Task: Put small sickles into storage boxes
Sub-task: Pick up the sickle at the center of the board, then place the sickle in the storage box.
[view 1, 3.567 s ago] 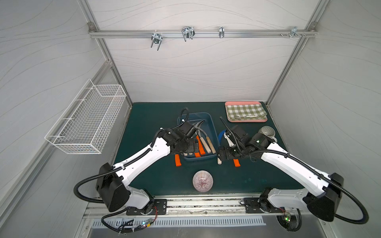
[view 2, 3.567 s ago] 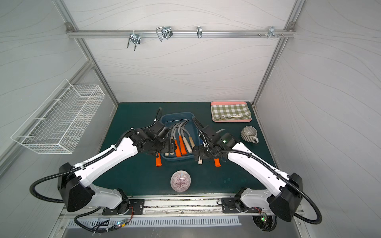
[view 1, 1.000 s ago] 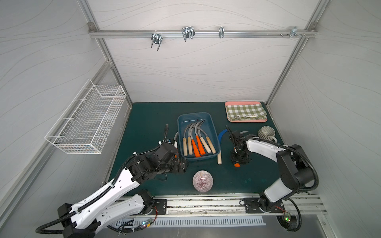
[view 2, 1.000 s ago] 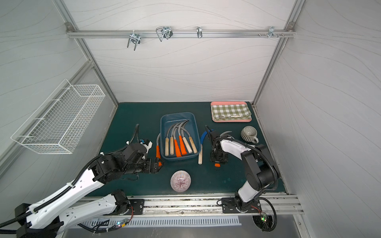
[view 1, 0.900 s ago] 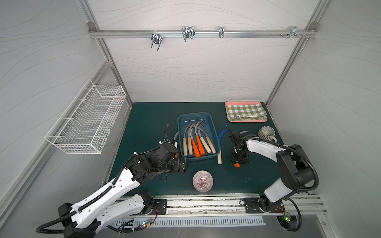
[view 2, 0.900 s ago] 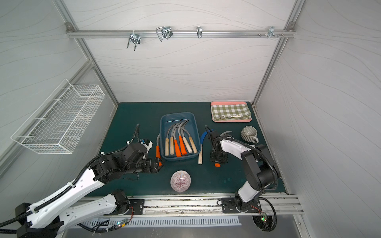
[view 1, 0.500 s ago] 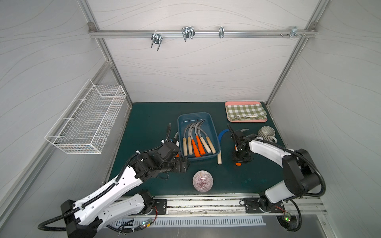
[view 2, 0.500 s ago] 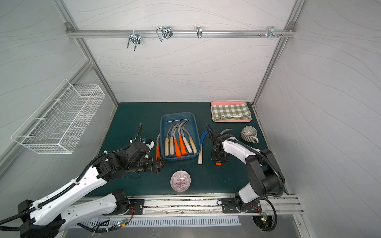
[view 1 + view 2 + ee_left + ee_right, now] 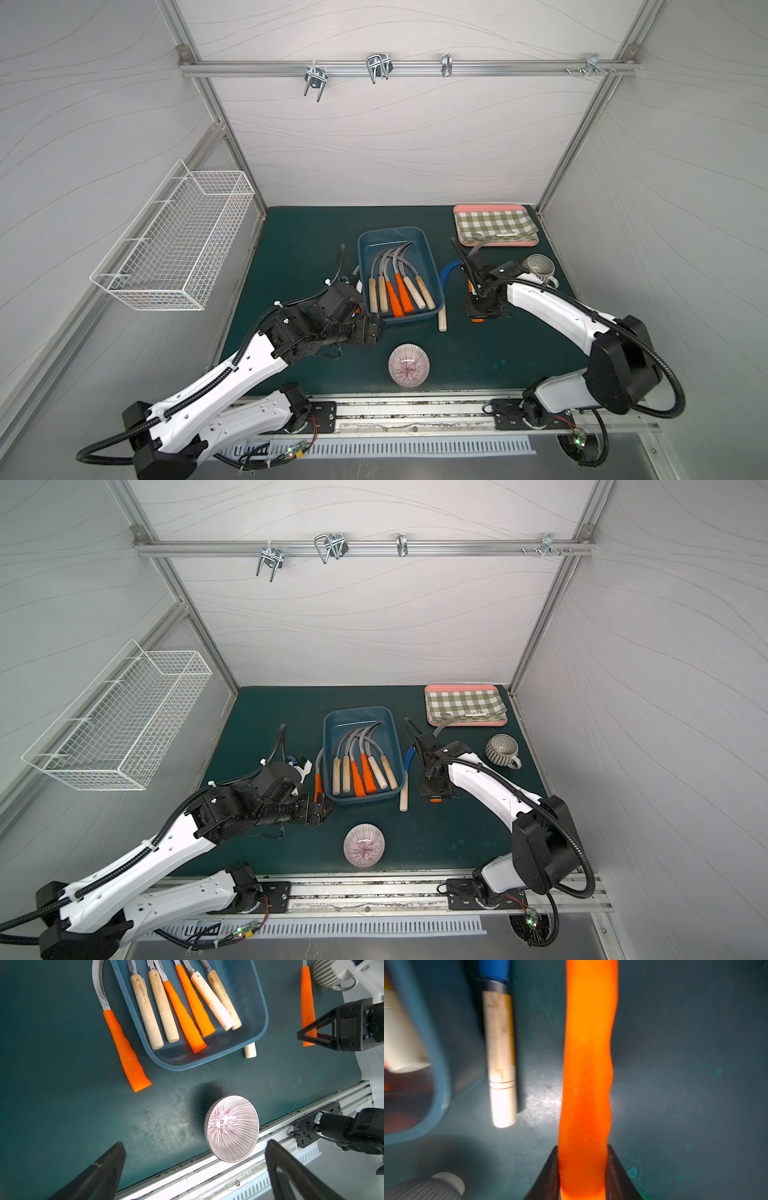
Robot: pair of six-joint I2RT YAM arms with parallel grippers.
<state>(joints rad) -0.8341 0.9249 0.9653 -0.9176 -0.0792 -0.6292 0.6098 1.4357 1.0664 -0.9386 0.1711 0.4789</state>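
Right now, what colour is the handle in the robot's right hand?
Bright orange; the straight sickle handle in the right hand shows best in the right wrist view.

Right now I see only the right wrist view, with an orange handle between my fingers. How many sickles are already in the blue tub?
Observer: Six sickles lie in the blue tub: four pale handles, two orange.
Operator: Is any sickle lying on the tub's other side?
Observer: Yes, one orange-handled sickle lies on the mat along the tub's left wall.
Operator: Where are the left fingers?
Observer: The left fingers stand open and empty, just short of that handle's end, near the striped bowl.
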